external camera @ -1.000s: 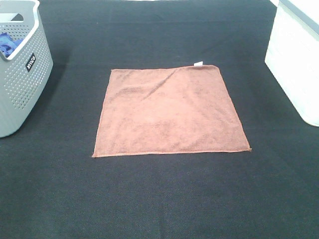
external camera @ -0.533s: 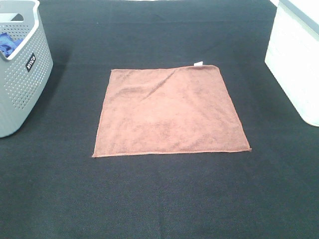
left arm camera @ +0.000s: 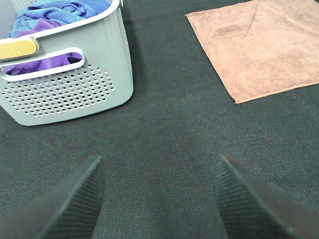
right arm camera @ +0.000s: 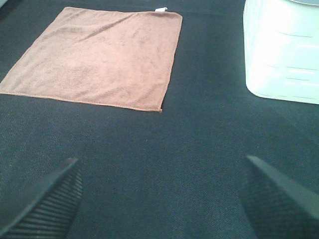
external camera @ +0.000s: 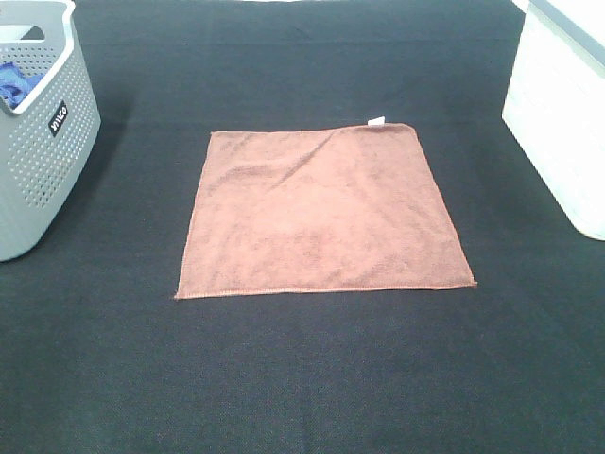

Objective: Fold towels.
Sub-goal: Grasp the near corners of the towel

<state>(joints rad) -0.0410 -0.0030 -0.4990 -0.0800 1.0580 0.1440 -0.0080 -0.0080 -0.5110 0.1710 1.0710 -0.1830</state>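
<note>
Both hands are spread wide and empty. Left hand (left arm camera: 159,196) and right hand (right arm camera: 162,199) hover over bare surface (external camera: 302,378), short of the cloth. We count one towel (external camera: 324,210), flat and unfolded at frame centre in the high view. We judge it light and limp, so it will drape, not hold shape. We'd pinch the two near hem corners, lower frame, and carry them to the far edge by the white tag (external camera: 376,120). Beyond that: one grey basket (external camera: 43,142) upper left holding a blue cloth (external camera: 11,83), and one white bin (external camera: 558,113) upper right.
</note>
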